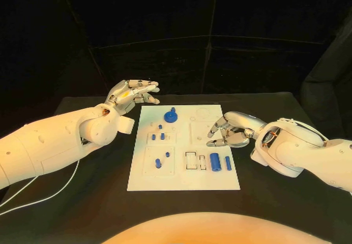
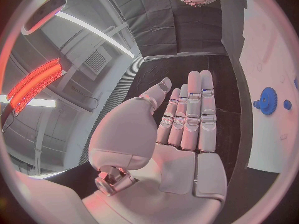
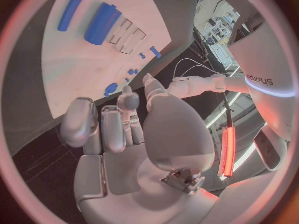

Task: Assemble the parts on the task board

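Observation:
The white task board (image 1: 185,175) lies in the middle of the black table. On it are a blue gear (image 1: 171,117), several small blue pegs (image 1: 157,136), a thick blue cylinder (image 1: 215,161) and a slim blue rod (image 1: 227,162). My left hand (image 1: 132,94) hovers off the board's far left corner, fingers (image 2: 193,114) straight and side by side, holding nothing; the gear (image 2: 268,100) lies to the right of it. My right hand (image 1: 231,129) hangs over the board's right edge, above the cylinder (image 3: 102,24) and rod (image 3: 70,11), its fingers (image 3: 84,127) loosely bent, with nothing in them.
Two empty rectangular slots (image 1: 191,160) sit left of the thick cylinder, and faint round outlines (image 1: 202,113) mark the board's far right part. Black table (image 1: 279,193) surrounds the board. A white cable (image 1: 44,178) trails under my left arm.

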{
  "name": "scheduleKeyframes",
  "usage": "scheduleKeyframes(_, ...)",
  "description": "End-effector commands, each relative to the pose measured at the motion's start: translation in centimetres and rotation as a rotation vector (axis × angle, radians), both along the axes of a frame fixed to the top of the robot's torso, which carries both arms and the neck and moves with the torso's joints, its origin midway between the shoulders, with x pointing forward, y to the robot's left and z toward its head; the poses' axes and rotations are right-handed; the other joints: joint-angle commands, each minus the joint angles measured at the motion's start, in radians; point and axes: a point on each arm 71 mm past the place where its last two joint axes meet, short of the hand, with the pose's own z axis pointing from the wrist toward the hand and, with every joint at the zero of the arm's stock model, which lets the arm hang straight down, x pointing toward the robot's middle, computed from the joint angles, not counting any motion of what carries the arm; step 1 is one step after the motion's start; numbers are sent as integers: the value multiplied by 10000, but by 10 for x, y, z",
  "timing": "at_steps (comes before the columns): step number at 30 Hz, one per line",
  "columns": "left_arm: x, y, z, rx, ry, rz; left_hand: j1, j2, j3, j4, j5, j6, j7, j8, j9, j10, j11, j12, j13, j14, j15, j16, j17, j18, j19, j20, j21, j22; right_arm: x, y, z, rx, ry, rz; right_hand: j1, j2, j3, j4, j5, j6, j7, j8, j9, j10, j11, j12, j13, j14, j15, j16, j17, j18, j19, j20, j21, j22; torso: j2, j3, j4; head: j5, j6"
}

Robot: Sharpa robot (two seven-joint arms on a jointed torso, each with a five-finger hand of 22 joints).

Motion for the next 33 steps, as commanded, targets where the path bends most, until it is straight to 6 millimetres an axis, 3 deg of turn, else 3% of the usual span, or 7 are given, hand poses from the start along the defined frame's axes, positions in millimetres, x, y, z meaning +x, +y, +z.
scheduleKeyframes(1,0,1,2,-82,-98,-7,-2,67,-25,-11,29,-20,-31,37,-2,0,-51,42,-10,-55,5,-46,15,39,42,27,-34,-9,0,-15,-5,-365,753,-1571,-424,4,-424,436,194,-67,-28,161,49,196,30,1095,1337,540,-52,244,389,-159,90,-11,179,267,-60,-20,-114,-206,7)
scheduleKeyframes(3,0,1,2,-76,-98,6,-4,68,-25,-10,29,-17,-32,39,-1,3,-52,45,-10,-54,5,-46,16,39,42,27,-35,-9,-1,-21,-7,-730,893,-1866,-673,-91,-809,786,204,-145,-30,326,108,206,40,1518,1878,553,-40,363,574,-176,114,-17,278,416,-79,-15,-166,-232,1)
scheduleKeyframes(6,0,2,2,-74,-98,9,-6,70,-26,-9,28,-13,-34,43,-1,7,-53,49,-9,-53,5,-45,16,39,43,28,-35,-10,-4,-24,-12,-1194,1014,-2066,-794,-140,-1028,1006,150,-121,-52,471,186,209,24,1699,2120,558,-51,417,659,-182,122,-21,320,477,-92,-9,-207,-236,-11)
scheduleKeyframes(9,0,1,2,-81,-92,-9,-6,70,-26,-9,28,-13,-34,43,-1,7,-53,49,-9,-53,5,-45,16,39,43,28,-35,-10,-9,-24,-20,-1961,1153,-2205,-1094,-249,-1420,1391,-60,-83,-107,727,348,158,-10,1820,2324,565,-73,499,797,-193,135,-44,386,579,-88,-4,-207,-236,-5)
scheduleKeyframes(17,-1,2,2,-80,-86,-14,-6,70,-26,-9,28,-13,-34,43,-1,7,-53,49,-9,-53,5,-45,16,39,43,28,-35,-10,-13,-14,-34,-2689,1241,-2104,-1174,-168,-1598,1394,67,-165,-140,989,559,149,-39,1935,2571,571,-97,569,918,-209,144,-68,449,678,-69,-12,-180,-259,-26)
scheduleKeyframes(27,-1,3,2,-77,-84,-10,-6,70,-26,-9,28,-13,-34,43,-1,7,-53,49,-9,-53,5,-45,16,39,43,28,-35,-10,-18,-5,-52,-2911,1754,-1969,-1158,-148,-1623,1396,113,-188,-145,1048,607,204,-41,2034,2722,585,-98,617,1009,-223,162,-69,495,757,-83,-19,-199,-236,-72)
scheduleKeyframes(33,-1,3,2,-81,-84,-17,-6,70,-26,-9,28,-13,-34,43,-1,7,-53,49,-9,-53,5,-45,16,39,43,28,-35,-10,-19,-1,-60,-3033,1967,-1921,-1169,-129,-1635,1400,110,-197,-147,1077,631,201,-43,2039,2738,587,-99,629,1030,-228,168,-70,513,786,-79,-4,-186,-224,-90)
